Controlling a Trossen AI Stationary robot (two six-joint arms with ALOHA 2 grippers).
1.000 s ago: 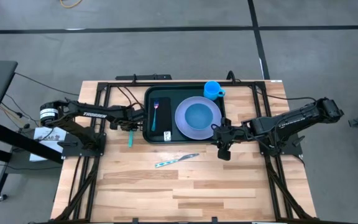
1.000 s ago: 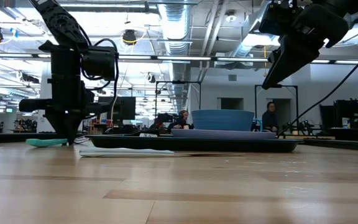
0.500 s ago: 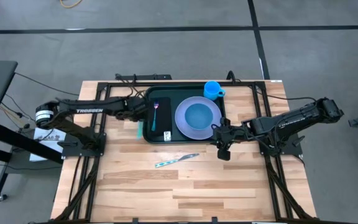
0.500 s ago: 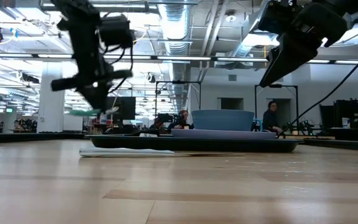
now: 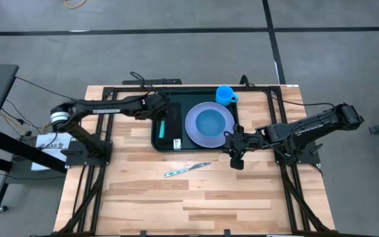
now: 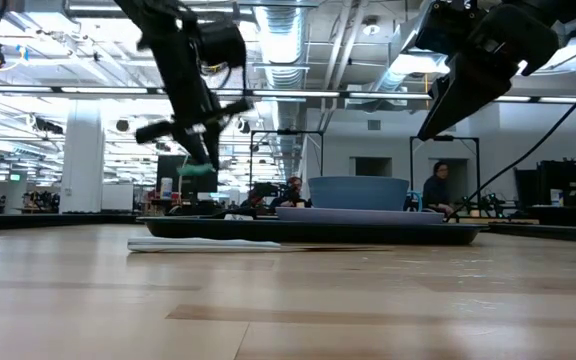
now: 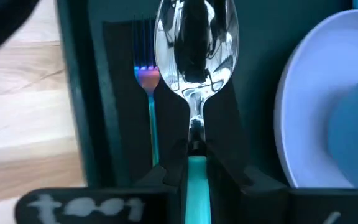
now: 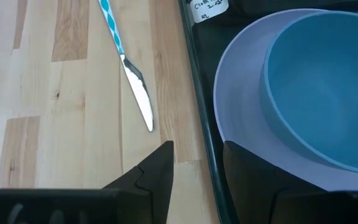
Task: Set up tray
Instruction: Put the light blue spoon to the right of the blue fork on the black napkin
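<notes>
Left gripper grips spoon, handle end hidden.

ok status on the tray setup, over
Left gripper shut on spoon, held above the tray beside the fork. Right gripper open, at the tray's near edge by the plate. Knife on the table outside the tray.

The tray is a large dark green plastic rectangle with rounded corners and a raised rim, lying flat on the wooden table at about 12 o'clock from the table's middle, toward the far edge. Its long sides run left to right. In the low view the tray shows as a thin dark slab resting level on the tabletop, its rim only slightly raised.
</notes>
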